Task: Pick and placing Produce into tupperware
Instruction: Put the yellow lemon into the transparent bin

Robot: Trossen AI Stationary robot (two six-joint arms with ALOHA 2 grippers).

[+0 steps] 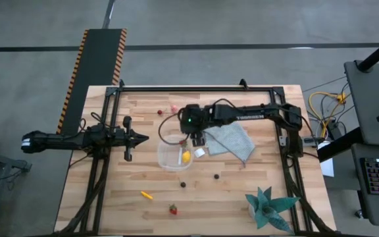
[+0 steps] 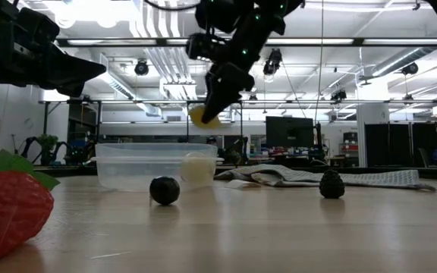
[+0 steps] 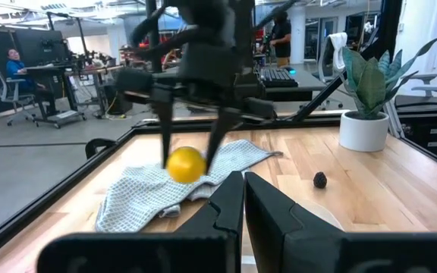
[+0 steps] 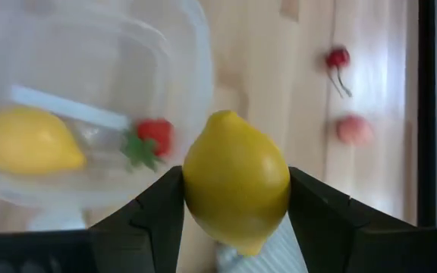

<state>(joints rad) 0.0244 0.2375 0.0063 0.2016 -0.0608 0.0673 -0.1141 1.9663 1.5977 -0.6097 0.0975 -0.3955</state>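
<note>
My right gripper [image 1: 194, 139] [image 2: 217, 95] hangs above the far right corner of the clear tupperware [image 1: 166, 160] [image 2: 139, 163], shut on a yellow lemon [image 4: 236, 182] [image 2: 203, 116]. Inside the tupperware lie another lemon [image 1: 186, 157] [image 4: 25, 144] and a red strawberry [image 4: 154, 136]. Loose on the table are two dark round pieces [image 1: 216, 176] [image 1: 183, 184], an orange carrot-like piece [image 1: 147, 195], a strawberry [image 1: 173, 209] and red berries [image 1: 174, 108]. My left gripper [image 1: 140, 138] [image 3: 243, 201] waits shut, left of the tupperware. My right gripper pinches the lemon across its middle [image 4: 237, 171] between its two fingers [image 4: 158, 216], one on each flank. The fingers come from above, pointing down. The lemon is lifted clear, hanging above the tupperware's rim [image 2: 203, 148] in the low view.
A grey-blue cloth [image 1: 232, 140] lies right of the tupperware, with a small white tag [image 1: 199, 152] at its edge. A teal spiky plant [image 1: 268, 207] stands at the near right corner. Black frame rails [image 1: 288, 164] run along the table's sides.
</note>
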